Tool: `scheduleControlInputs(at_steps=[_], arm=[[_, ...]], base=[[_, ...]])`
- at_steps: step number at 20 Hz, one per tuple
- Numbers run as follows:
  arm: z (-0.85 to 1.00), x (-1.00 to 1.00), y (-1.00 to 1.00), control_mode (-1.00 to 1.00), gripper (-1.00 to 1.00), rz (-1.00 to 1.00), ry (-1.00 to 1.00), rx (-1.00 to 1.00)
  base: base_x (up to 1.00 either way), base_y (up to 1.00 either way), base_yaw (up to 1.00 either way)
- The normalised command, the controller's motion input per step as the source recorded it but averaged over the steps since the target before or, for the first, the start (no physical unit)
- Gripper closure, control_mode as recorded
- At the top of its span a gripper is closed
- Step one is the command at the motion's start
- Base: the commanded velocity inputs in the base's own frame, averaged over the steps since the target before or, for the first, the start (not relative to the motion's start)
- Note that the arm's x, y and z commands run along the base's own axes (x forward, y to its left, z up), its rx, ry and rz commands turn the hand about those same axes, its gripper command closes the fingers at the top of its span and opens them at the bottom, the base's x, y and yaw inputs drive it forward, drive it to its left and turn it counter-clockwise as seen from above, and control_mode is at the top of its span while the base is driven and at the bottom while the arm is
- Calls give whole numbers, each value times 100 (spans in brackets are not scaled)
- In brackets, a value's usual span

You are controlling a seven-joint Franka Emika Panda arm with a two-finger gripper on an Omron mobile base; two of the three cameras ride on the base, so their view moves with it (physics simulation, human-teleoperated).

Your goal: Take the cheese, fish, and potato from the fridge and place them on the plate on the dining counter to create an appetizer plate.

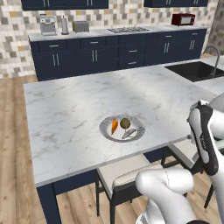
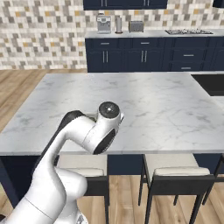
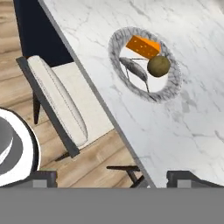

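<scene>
On the dining counter [image 1: 65,109] [image 2: 153,100] [image 3: 188,127] lies the plate [image 1: 103,127] [image 3: 173,89] near the front edge. It holds the orange cheese [image 1: 114,126] [image 3: 142,46], the olive-brown potato [image 1: 125,123] [image 3: 158,65] and the slim grey fish [image 1: 130,133] [image 3: 133,68]. In the hand view my gripper [image 3: 113,177] is open and holds nothing. It hangs back from the plate, above the counter's edge and a chair. In the right base view my arm covers the plate's spot. The fridge is out of view.
Cushioned chairs [image 1: 122,173] [image 2: 175,170] [image 3: 57,100] stand tucked under the counter's near side. A sink [image 1: 197,70] is set into the counter at the right. Navy cabinets along the tiled wall carry a coffee machine [image 1: 47,25], a toaster [image 1: 80,26] and a red microwave [image 1: 183,19].
</scene>
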Motion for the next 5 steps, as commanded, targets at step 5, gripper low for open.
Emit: scheduleControlInputs(at_steps=[5], arm=[[28,-37,-31,-100,-100,0,-50,0]], base=[[0,0,0]])
